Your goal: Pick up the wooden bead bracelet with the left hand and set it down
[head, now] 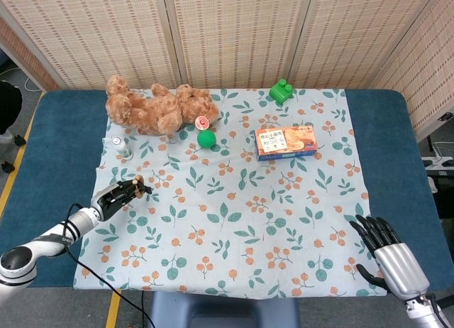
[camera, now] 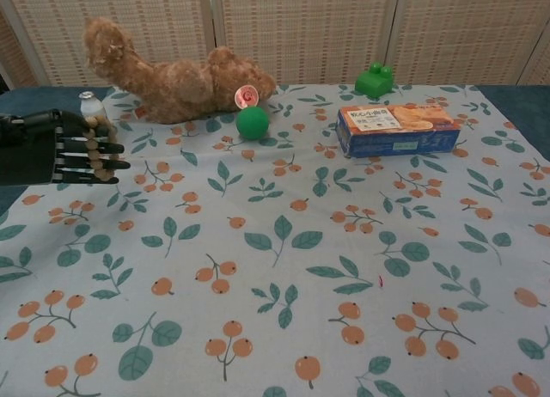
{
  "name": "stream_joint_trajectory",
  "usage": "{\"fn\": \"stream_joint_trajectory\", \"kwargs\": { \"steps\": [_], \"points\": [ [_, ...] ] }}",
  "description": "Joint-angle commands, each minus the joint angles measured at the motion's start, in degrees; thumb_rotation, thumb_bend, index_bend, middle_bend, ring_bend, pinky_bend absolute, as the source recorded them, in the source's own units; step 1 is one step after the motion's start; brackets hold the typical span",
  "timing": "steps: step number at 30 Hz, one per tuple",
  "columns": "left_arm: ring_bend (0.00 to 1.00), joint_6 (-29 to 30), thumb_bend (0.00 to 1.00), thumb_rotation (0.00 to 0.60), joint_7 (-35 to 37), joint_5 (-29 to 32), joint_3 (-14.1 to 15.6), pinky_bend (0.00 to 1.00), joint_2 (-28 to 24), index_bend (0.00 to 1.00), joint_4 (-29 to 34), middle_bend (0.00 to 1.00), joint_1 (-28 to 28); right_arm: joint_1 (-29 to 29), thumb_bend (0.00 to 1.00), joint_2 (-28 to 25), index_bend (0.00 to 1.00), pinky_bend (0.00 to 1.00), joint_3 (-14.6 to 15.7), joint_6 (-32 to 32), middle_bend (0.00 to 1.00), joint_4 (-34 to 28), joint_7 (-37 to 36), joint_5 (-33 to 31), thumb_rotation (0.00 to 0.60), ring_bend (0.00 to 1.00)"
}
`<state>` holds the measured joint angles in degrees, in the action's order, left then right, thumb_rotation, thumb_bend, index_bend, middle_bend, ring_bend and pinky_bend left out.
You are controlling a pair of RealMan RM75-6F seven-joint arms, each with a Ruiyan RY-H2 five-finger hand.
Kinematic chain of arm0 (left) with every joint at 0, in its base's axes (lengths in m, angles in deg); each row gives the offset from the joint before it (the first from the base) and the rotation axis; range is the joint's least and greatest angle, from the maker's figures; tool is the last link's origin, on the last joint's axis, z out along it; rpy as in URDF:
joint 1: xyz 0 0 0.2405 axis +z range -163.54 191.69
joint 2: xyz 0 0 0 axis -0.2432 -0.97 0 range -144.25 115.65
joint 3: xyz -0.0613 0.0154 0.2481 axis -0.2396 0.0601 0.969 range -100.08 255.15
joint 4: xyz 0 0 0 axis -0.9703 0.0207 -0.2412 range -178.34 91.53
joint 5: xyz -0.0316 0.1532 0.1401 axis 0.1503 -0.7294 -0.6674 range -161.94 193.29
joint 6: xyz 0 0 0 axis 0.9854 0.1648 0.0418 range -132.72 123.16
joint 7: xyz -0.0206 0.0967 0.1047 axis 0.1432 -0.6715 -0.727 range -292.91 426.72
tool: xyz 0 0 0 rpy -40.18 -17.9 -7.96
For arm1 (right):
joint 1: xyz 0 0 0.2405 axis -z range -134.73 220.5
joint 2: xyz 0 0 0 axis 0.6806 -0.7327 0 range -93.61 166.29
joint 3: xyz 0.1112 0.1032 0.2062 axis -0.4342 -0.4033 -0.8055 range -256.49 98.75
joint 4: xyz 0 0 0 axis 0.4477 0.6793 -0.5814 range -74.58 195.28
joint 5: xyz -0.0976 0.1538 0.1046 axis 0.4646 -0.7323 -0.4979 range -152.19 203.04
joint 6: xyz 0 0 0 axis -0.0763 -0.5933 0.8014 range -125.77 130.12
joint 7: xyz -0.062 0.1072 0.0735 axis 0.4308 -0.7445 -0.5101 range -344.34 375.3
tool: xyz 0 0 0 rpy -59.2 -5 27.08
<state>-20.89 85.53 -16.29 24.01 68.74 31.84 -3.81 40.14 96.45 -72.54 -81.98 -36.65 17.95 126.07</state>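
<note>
My left hand [camera: 51,148] running off the chest view's left edge, my fingers [camera: 94,154] covering part of the wooden bead bracelet [camera: 105,148], my right hand [head: 389,253] missing from that view

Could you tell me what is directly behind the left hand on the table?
A small white-capped bottle stands just behind the left hand, which holds the wooden bead bracelet on its fingers. In the chest view the hand covers the bottle's lower part; the teddy bear lies further back.

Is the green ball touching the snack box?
No, the green ball lies apart from the snack box, with bare cloth between them.
</note>
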Motion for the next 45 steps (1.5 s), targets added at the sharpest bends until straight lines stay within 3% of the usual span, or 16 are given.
{"fn": "stream_joint_trajectory", "kwargs": {
  "steps": [1, 5, 9, 17, 22, 25, 29, 33, 36, 40, 45],
  "points": [
    [0.16, 0.4, 0.78, 0.490, 0.3, -0.1, 0.3, 0.00, -0.2, 0.54, 0.2, 0.44, -0.1, 0.0, 0.22, 0.0, 0.00, 0.00, 0.0, -0.1, 0.00, 0.0, 0.0, 0.1, 0.600, 0.00],
    [0.16, 0.8, 0.85, 0.508, 0.8, -0.2, 0.5, 0.00, -0.6, 0.54, 0.8, 0.44, -0.1, 0.1, 0.22, 0.0, 0.00, 0.00, 0.1, -0.2, 0.00, 0.0, -0.1, 0.2, 0.600, 0.00],
    [0.18, 0.8, 1.00, 0.596, -0.1, -1.4, 0.9, 0.00, -1.2, 0.54, 1.4, 0.44, -0.2, 0.2, 0.22, -0.1, 0.00, 0.00, 0.1, -0.4, 0.00, 0.0, -0.1, 0.4, 0.600, 0.00],
    [0.18, 0.2, 1.00, 0.600, -1.7, -3.1, 1.7, 0.00, -2.0, 0.51, 1.7, 0.43, -0.8, 0.3, 0.22, -0.2, 0.00, 0.00, 0.1, -0.8, 0.00, 0.1, -0.4, 0.6, 0.600, 0.00],
    [0.16, 0.5, 1.00, 0.600, -3.2, -3.9, 1.2, 0.00, -2.2, 0.39, 2.9, 0.41, 0.0, 0.3, 0.22, -0.2, 0.00, 0.00, 0.2, -0.8, 0.00, 0.1, -0.4, 0.6, 0.600, 0.00],
    [0.15, 5.1, 0.95, 0.600, -9.8, -8.6, 0.7, 0.00, -1.0, 0.36, 5.5, 0.40, 2.0, 0.3, 0.22, -0.2, 0.00, 0.00, 0.2, -0.7, 0.00, 0.0, -0.4, 0.5, 0.600, 0.00],
    [0.15, 7.5, 0.92, 0.600, -12.5, -10.8, 0.5, 0.00, -0.1, 0.35, 6.9, 0.40, 3.1, 0.3, 0.22, -0.2, 0.00, 0.00, 0.1, -0.6, 0.00, 0.0, -0.4, 0.5, 0.600, 0.00],
    [0.15, 16.1, 0.91, 0.600, -24.3, -23.0, 2.1, 0.00, 4.2, 0.35, 11.8, 0.40, 7.4, 0.2, 0.22, -0.1, 0.00, 0.00, 0.2, -0.2, 0.00, 0.0, -0.1, 0.4, 0.600, 0.00],
    [0.15, 19.5, 0.91, 0.600, -27.2, -29.1, 3.5, 0.00, 6.6, 0.34, 12.6, 0.40, 8.9, 0.2, 0.22, -0.1, 0.00, 0.00, 0.2, -0.3, 0.00, -0.1, 0.0, 0.4, 0.600, 0.00],
    [0.15, 23.4, 0.91, 0.600, -30.0, -38.5, 7.6, 0.00, 8.2, 0.32, 12.0, 0.40, 9.3, 0.2, 0.22, -0.1, 0.00, 0.00, 0.2, -0.3, 0.00, 0.0, 0.0, 0.5, 0.600, 0.00],
    [0.15, 30.6, 0.86, 0.600, -28.4, -48.4, 13.4, 0.00, 9.5, 0.10, 11.5, 0.29, 9.0, 0.2, 0.22, -0.1, 0.00, 0.00, 0.2, -0.3, 0.00, 0.0, -0.1, 0.5, 0.600, 0.00]
  ]
}}
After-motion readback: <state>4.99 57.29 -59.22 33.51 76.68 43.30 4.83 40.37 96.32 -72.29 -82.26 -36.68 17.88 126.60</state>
